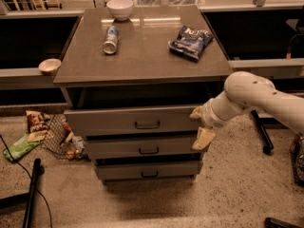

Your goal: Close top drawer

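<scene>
Two cream fingers (pixel 203 139) of the gripper (pixel 199 126) stand apart, one above the other, spread and holding nothing. The gripper sits at the right end of the top drawer (pixel 118 121), touching its grey front or just beside it; I cannot tell which. Behind it the white arm (pixel 259 96) runs off to the right.

That drawer is pulled out toward the near side, and a dark gap shows between its front and the cabinet top (pixel 142 56). Its long axis runs left to right, so most of the front, with its small dark handle (pixel 147 125) at centre, lies left of the gripper. The way home for the drawer is straight to the far side. My judgement is that a push from this end, off centre, could skew the drawer on its runners; pressing nearer the handle would be steadier.

Below it, the middle drawer (pixel 118 147) and the lowest drawer (pixel 123 171) also stand slightly out. On the cabinet top rest a white bowl (pixel 119 7), a can (pixel 110 33) on its side and a dark snack bag (pixel 190 42), all well away from the gripper.
</scene>
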You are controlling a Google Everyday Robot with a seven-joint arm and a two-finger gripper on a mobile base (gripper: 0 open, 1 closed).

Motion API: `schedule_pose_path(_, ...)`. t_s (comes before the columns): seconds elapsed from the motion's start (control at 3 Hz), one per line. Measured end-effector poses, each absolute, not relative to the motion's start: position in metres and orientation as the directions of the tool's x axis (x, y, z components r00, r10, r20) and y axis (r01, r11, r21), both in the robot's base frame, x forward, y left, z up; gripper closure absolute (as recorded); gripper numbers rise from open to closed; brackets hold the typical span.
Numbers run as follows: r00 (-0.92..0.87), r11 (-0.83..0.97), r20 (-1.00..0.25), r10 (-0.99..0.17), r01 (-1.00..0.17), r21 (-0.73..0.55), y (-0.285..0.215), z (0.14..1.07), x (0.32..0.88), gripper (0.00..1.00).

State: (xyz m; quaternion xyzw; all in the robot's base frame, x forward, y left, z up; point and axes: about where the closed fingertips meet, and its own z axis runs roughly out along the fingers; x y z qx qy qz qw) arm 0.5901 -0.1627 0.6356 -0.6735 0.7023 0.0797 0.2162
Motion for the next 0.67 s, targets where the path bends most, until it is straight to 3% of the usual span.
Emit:
schedule_pose_path(0.33, 0.0, 0.08, -0.414, -0.91, -0.981, -0.177, -0.164, 0.635, 0.588, 0.0)
schedule_pose_path(0.67, 0.05, 0.029, -0.442, -0.895, -0.985, -0.17, -0.164, 0.644, 0.562, 0.0)
